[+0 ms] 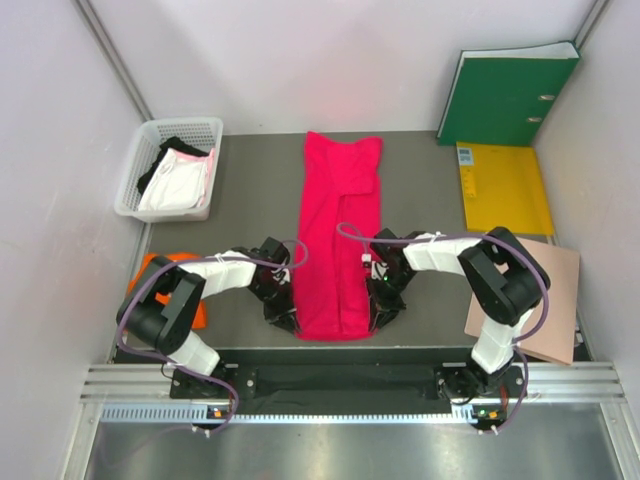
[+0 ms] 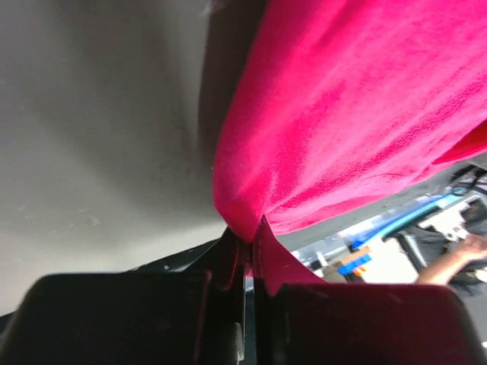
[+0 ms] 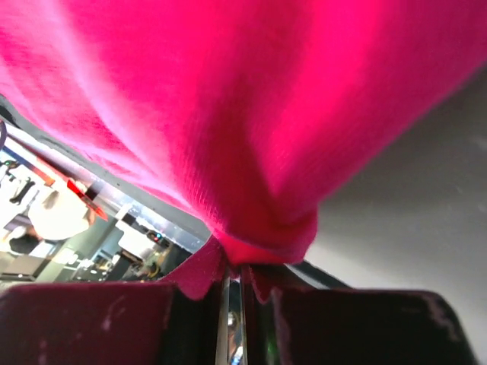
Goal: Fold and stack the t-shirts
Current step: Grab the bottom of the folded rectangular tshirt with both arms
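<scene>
Nearby, a garment basket (image 1: 130, 180) and yellow folder (image 1: 503, 187) flank the magenta t-shirt (image 1: 340, 235).

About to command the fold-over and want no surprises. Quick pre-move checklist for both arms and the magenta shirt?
1. The left gripper is shut on the magenta shirt at its near edge: ok.
2. The right gripper is shut on the same near edge: ok.
3. Shirt lies as a narrow strip running away from the arms: ok.
4. Nothing lies on its far half: ok.
5. All cloth layers caught in each pinch: cannot tell.
6. The orange shirt sits off to the left, apart from the strip: ok.
</scene>
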